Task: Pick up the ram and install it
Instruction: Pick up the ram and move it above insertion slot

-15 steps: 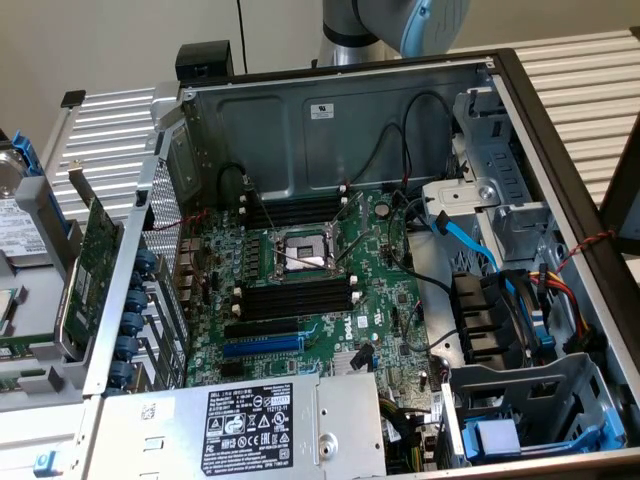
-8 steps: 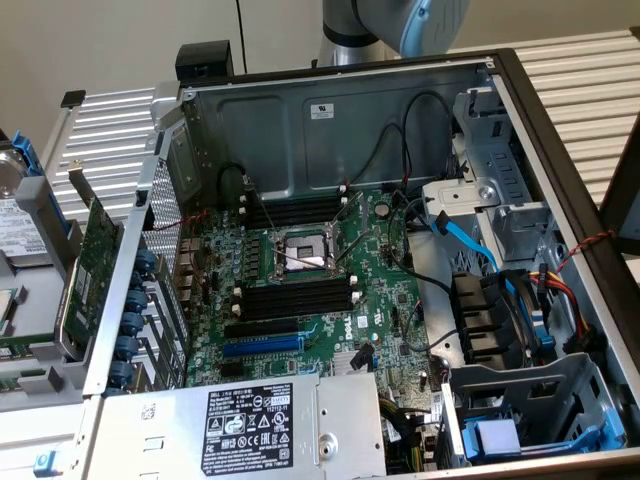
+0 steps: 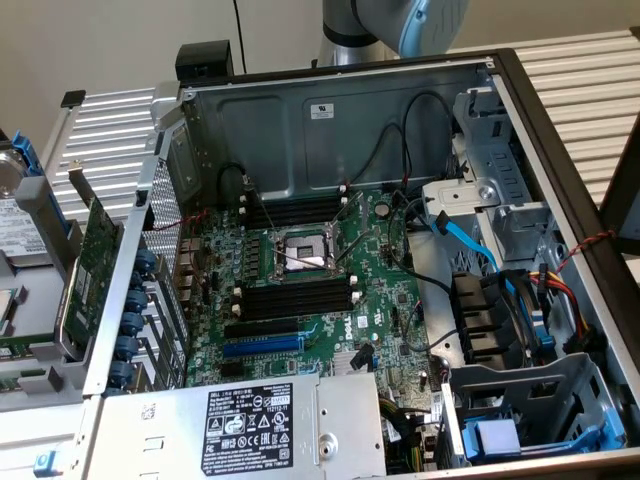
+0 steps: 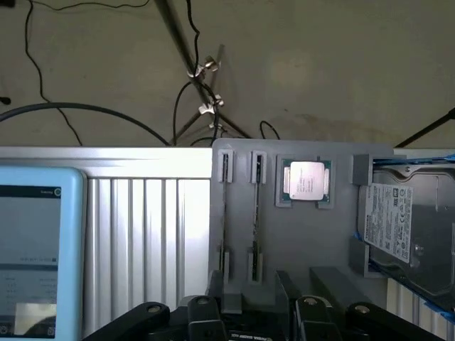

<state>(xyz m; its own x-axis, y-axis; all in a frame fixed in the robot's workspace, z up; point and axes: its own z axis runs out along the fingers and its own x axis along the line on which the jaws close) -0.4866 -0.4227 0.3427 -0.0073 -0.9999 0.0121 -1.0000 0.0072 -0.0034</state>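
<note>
Grey metal with a blue cap, the arm rises behind the open computer case, at the upper edge of the exterior view. Seen from the wrist, the tool hangs over a grey holder on the ribbed table. Its black fingers are spread apart and grip nothing.

A blue-framed tablet lies to one side of the holder and a hard drive just beside the other. A square processor chip sits in its own pocket next to two narrow slots.

The ram stands on edge in one of those slots, close to the tool. It shows as a thin dark strip, and its colour and chips cannot be made out from this angle. A second strip shows in the neighbouring slot.

Inside the case the motherboard carries black memory slots with white end clips, and loose black cables loop nearby. A wider green card leans outside the case on the exterior view's left.
</note>
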